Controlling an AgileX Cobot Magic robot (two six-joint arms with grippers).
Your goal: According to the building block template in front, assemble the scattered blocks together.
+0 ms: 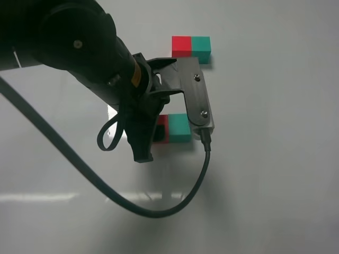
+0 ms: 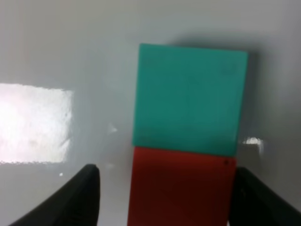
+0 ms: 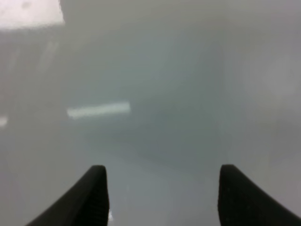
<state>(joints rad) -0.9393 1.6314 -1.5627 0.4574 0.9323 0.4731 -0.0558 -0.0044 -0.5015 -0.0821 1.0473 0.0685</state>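
Observation:
The building block template point(image 1: 191, 46), a red and teal-green joined bar, lies at the far side of the table. The loose red cube point(image 1: 162, 128) and loose teal-green cube point(image 1: 179, 128) lie side by side, faces touching, at the table's middle. My left gripper point(image 1: 154, 129) hangs over them, open, and partly hides the red cube. In the left wrist view the gripper point(image 2: 167, 190) straddles the red cube point(image 2: 181, 186), with the teal-green cube point(image 2: 188, 96) just beyond it. One finger point(image 2: 87, 193) stands clear of the cube. My right gripper point(image 3: 160, 193) is open and empty over bare table.
The left arm and its black cable point(image 1: 159, 211) cross the left and middle of the white table point(image 1: 275, 159). A bright light patch point(image 2: 33, 122) lies on the table beside the cubes. The right arm is out of the exterior view.

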